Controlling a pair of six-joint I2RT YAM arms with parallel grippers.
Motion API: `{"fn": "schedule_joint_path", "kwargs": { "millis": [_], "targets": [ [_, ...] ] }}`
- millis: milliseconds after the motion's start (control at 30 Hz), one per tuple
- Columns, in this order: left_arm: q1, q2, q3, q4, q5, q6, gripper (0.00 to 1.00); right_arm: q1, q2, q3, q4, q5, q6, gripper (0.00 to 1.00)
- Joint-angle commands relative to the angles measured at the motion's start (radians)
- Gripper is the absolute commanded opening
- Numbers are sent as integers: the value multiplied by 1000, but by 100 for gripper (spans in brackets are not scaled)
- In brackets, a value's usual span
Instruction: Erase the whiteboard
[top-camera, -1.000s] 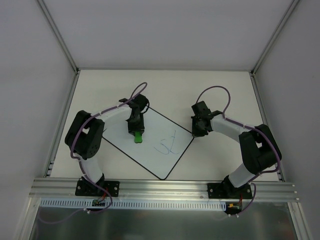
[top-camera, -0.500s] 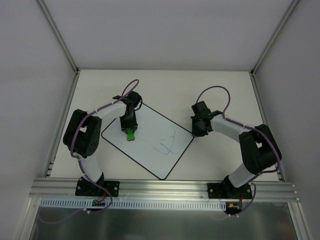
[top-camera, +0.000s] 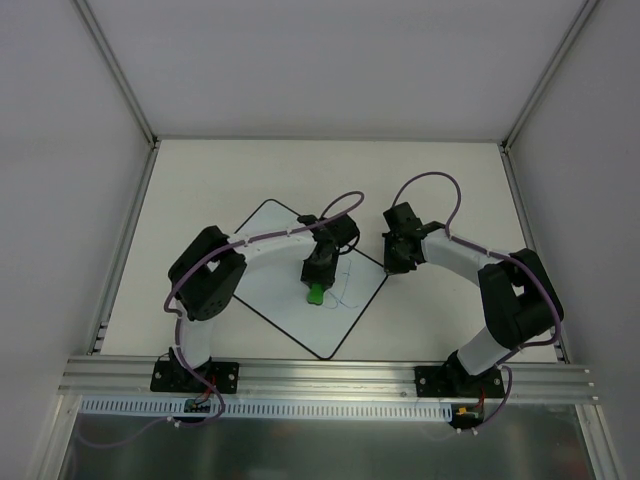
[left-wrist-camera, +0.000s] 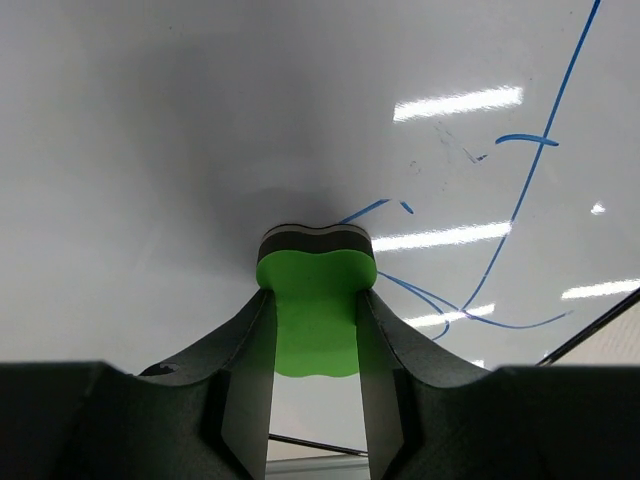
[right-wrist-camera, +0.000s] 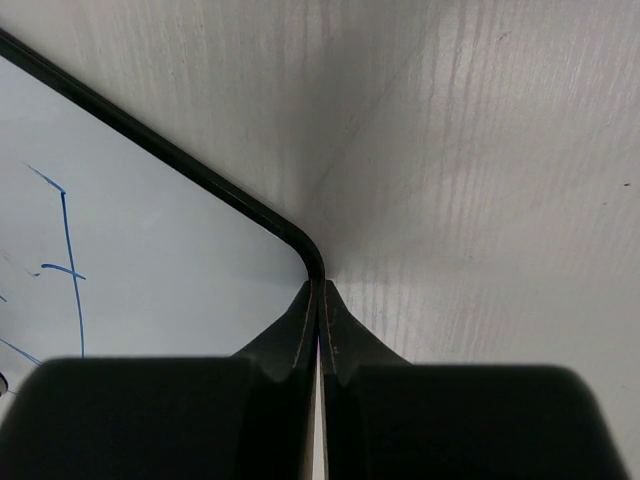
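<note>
From above, the whiteboard (top-camera: 335, 325) lies turned like a diamond on the table (top-camera: 450, 180), between the 2 arms. The left gripper (top-camera: 316, 283) is over its middle part and pinches a green eraser (top-camera: 315, 295), just beside thin blue marks (top-camera: 346, 285). The right gripper (top-camera: 397, 266) stands at the right corner of the whiteboard.

At the left wrist, the 2 fingers (left-wrist-camera: 245, 380) clamp the eraser by its narrow waist. Its dark end is against the whiteboard, and the marks run on its right.

At the right wrist, the jaws are pressed together with nothing between them. Their tips are at the rounded black corner of the whiteboard.
</note>
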Motion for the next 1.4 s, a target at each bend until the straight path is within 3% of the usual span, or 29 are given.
{"fn": "schedule_joint_path", "kwargs": {
  "millis": [0, 233, 367, 433, 700, 933, 1133, 1367],
  "targets": [
    [62, 35, -85, -27, 38, -40, 0, -3, -17, -28, -34, 17, -11, 0],
    [282, -96, -238, -24, -53, -8, 0, -6, -6, -23, -33, 15, -11, 0],
    [336, -126, -242, -24, -73, 15, 0, -4, -3, -19, -34, 15, -11, 0],
    [319, -110, -219, -24, -45, 18, 0, -4, -2, -17, -33, 15, -11, 0],
    [54, 97, 48, -22, 25, -7, 0, -12, -3, -23, -28, 0, -6, 0],
    [-51, 202, 214, -22, 80, -42, 0, -50, -20, -56, 13, -52, 9, 0],
    [-74, 234, 242, -22, 67, -68, 0, -52, -20, -59, 16, -50, 12, 0],
    [20, 183, 162, -22, -7, -48, 0, -58, -26, -65, 21, -50, 12, 1]
  ]
}}
